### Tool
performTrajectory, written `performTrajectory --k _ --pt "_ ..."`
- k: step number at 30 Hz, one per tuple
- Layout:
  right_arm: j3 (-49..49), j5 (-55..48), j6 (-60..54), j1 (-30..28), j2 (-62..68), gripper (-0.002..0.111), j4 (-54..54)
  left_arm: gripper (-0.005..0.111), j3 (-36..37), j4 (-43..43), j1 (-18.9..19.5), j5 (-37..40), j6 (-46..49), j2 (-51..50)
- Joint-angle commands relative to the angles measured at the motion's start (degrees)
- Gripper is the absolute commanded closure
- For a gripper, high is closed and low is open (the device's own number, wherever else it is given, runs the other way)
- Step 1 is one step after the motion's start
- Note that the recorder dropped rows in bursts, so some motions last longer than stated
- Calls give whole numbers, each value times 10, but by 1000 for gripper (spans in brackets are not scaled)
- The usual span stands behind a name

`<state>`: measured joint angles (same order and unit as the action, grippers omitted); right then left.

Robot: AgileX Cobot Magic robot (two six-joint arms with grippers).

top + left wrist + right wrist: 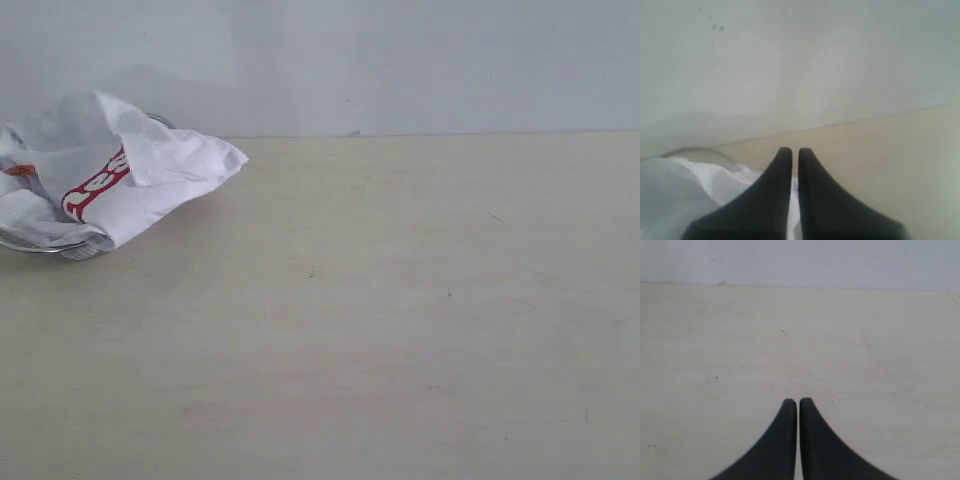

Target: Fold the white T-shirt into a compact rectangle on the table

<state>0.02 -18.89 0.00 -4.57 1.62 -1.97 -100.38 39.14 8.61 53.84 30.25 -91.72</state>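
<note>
The white T-shirt [120, 185] lies crumpled in a heap at the far left of the table [400, 300], red lettering showing on one fold. Neither gripper appears in the exterior view. In the left wrist view my left gripper [795, 150] is shut, its black fingers side by side, with the shirt's white cloth [705, 180] lying under and beside them; nothing is pinched between the tips. My right gripper [798, 401] is shut too, over bare tabletop [840, 340], with nothing in it.
The shirt rests in a shallow metal wire basket whose rim [40, 247] shows under it at the left edge. A pale wall [400, 60] rises behind the table's far edge. A few small dark specks mark the tabletop.
</note>
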Motion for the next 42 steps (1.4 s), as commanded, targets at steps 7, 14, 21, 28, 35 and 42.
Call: performTrajectory --k 7,14,21,28,35,42 --pt "0 5 0 -4 -4 108 -1 90 130 -187 0 -15 -125 -39" --pt "0 5 0 -4 -4 108 -1 39 141 -238 0 39 -195 -102" --pt "0 5 0 -4 -4 108 -1 53 141 -260 0 59 -238 -122" --pt "0 5 0 -4 -4 108 -1 48 141 -254 -2 64 -245 -171" --pt "0 5 0 -4 -4 108 -1 48 141 -256 -7 34 -255 -207" --pt "0 5 0 -4 -4 108 -1 39 141 -293 -21 6 -282 -241"
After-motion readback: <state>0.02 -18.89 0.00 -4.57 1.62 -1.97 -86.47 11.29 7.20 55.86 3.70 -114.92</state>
